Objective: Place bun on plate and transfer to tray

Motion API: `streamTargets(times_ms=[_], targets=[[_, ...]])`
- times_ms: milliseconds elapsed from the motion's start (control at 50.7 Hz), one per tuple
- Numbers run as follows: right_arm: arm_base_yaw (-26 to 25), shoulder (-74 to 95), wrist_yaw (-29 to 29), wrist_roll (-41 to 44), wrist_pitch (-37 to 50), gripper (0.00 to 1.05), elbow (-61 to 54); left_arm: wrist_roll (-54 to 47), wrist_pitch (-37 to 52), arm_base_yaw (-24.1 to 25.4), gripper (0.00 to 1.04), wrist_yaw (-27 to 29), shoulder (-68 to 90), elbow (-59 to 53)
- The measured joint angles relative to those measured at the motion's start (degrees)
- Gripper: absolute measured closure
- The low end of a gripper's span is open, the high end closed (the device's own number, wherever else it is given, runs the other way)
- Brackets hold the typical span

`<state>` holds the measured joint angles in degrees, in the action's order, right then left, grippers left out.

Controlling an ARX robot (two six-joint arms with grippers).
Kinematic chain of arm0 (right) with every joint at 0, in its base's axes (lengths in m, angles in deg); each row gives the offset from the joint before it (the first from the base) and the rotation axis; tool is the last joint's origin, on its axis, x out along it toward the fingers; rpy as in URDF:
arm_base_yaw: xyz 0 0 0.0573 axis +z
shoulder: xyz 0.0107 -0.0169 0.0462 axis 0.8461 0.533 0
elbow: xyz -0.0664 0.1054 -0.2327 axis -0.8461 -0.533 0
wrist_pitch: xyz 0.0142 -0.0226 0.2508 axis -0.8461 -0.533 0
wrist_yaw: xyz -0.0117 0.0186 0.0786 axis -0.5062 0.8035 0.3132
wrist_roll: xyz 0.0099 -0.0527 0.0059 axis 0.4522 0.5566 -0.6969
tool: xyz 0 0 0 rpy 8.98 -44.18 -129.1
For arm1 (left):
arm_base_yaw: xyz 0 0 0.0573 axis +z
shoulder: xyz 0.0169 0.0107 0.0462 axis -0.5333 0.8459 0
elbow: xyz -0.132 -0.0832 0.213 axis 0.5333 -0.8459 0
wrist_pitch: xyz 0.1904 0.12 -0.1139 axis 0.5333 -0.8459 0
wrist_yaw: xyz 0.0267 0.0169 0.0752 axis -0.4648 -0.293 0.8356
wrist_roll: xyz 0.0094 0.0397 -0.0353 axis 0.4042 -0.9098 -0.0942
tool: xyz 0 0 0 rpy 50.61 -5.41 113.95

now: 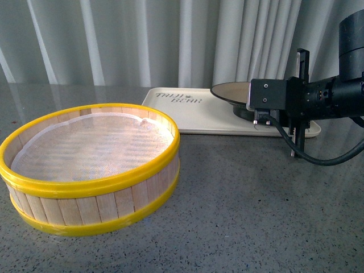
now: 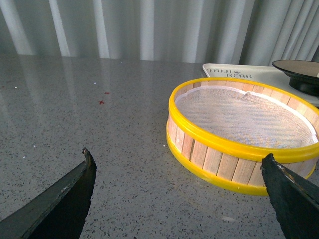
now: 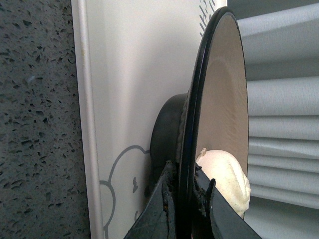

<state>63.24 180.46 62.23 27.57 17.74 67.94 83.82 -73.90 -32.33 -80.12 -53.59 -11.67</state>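
Observation:
My right gripper (image 1: pixel 263 116) is shut on the black rim of the plate (image 1: pixel 228 91), holding it over the cream tray (image 1: pixel 170 111) at the back. In the right wrist view the fingers (image 3: pixel 162 209) pinch the plate's rim (image 3: pixel 192 119), the creamy-white bun (image 3: pixel 227 181) rests on the plate's beige inside, and the plate's black foot sits at the tray (image 3: pixel 129 74) by its bear print. The bun is hidden in the front view. My left gripper (image 2: pixel 177 174) is open and empty, low over the counter near the steamer basket. The plate also shows in the left wrist view (image 2: pixel 296 69).
A wide wooden steamer basket with yellow rims (image 1: pixel 94 165), lined with white cloth and empty, stands front left on the speckled grey counter (image 1: pixel 256 216); it also shows in the left wrist view (image 2: pixel 244 124). Grey curtains hang behind.

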Motion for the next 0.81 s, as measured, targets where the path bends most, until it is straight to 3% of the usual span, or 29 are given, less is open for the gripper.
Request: streamTargets(times_ms=[513, 808], targets=[[0.5, 1.4, 0.0, -0.8, -2.1, 1.02, 2.2, 0.0, 0.0, 0.0, 0.07, 0.0, 0.0, 0.0], [1.1, 0.9, 0.2, -1.9, -2.2, 0.55, 1.7, 0.0, 0.0, 0.0, 0.07, 0.0, 0.0, 0.0]])
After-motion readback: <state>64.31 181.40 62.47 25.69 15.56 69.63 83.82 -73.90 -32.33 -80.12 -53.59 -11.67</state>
